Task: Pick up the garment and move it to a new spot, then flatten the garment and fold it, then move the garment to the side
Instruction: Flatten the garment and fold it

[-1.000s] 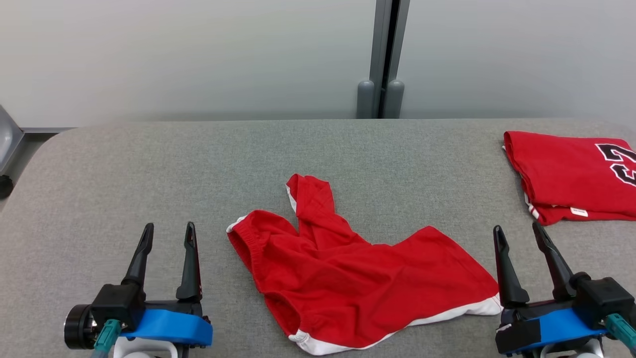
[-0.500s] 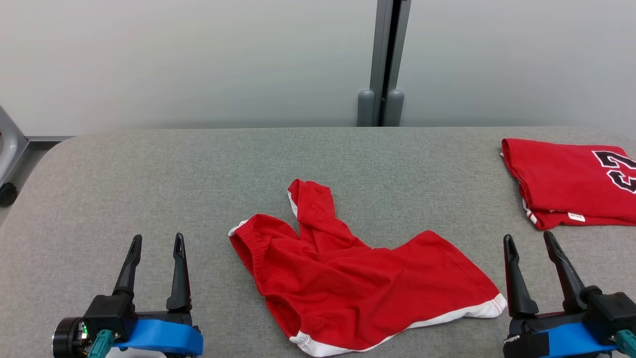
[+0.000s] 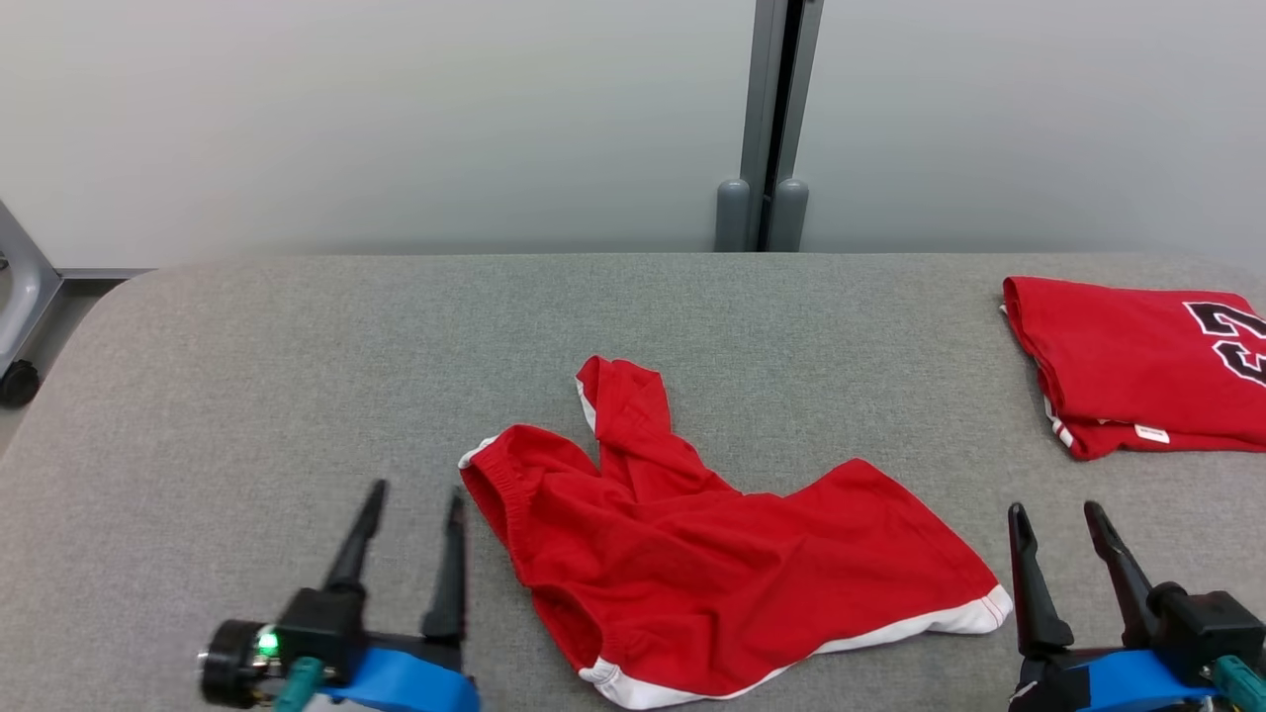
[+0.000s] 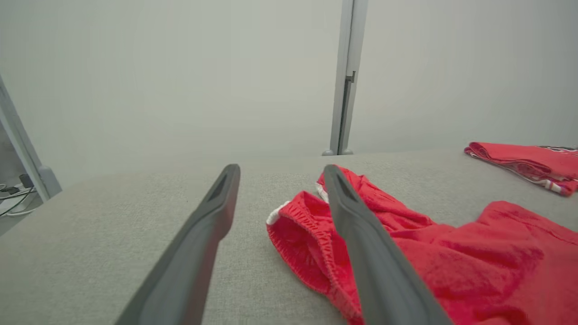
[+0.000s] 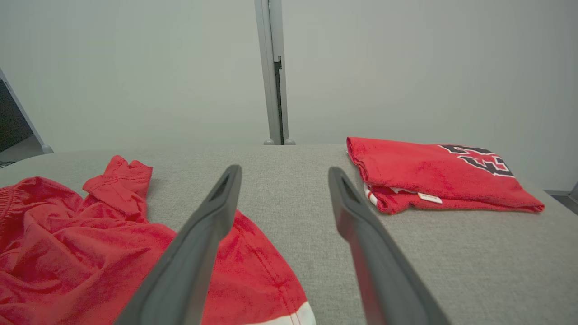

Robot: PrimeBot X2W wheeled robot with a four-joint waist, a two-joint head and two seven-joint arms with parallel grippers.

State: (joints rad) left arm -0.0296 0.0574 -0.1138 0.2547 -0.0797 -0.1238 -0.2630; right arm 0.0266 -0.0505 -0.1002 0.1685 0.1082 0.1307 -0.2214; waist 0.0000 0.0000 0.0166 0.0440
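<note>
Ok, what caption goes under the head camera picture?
Crumpled red shorts on a grey table between the open left gripper and open right gripper; folded red shirt far right.

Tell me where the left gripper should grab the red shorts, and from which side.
Probably the gathered waistband at the left end of the shorts, approached from the left with the open left gripper: that edge bunches up off the table, nearest it.
</note>
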